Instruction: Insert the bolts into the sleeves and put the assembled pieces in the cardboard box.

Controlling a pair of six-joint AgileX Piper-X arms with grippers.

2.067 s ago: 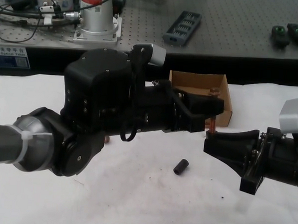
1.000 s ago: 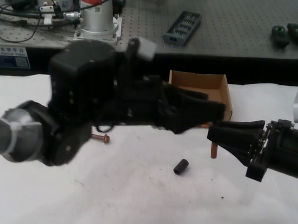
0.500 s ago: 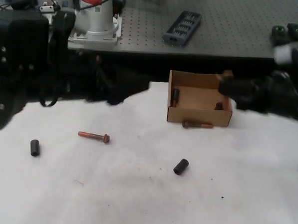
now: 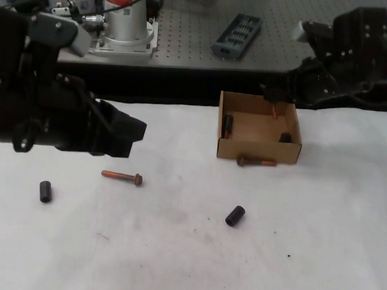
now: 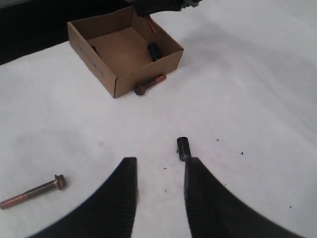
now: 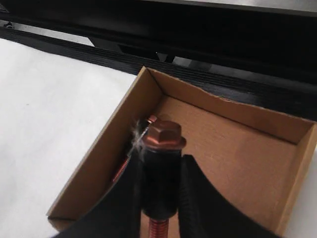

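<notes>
Now right gripper: clamped on a copper hex bolt in a black cylindrical sleeve, above the brown cardboard box.
Left gripper: fingers apart, over white cloth.
Loose bolts: two.
Loose sleeves: two.
Pieces in box: two.

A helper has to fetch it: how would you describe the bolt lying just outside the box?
Find the cardboard box at the far side of the white cloth. A copper-coloured bolt lies flat along the outside of its near wall. The other loose bolt lies out on open cloth, well clear of the box.
</notes>
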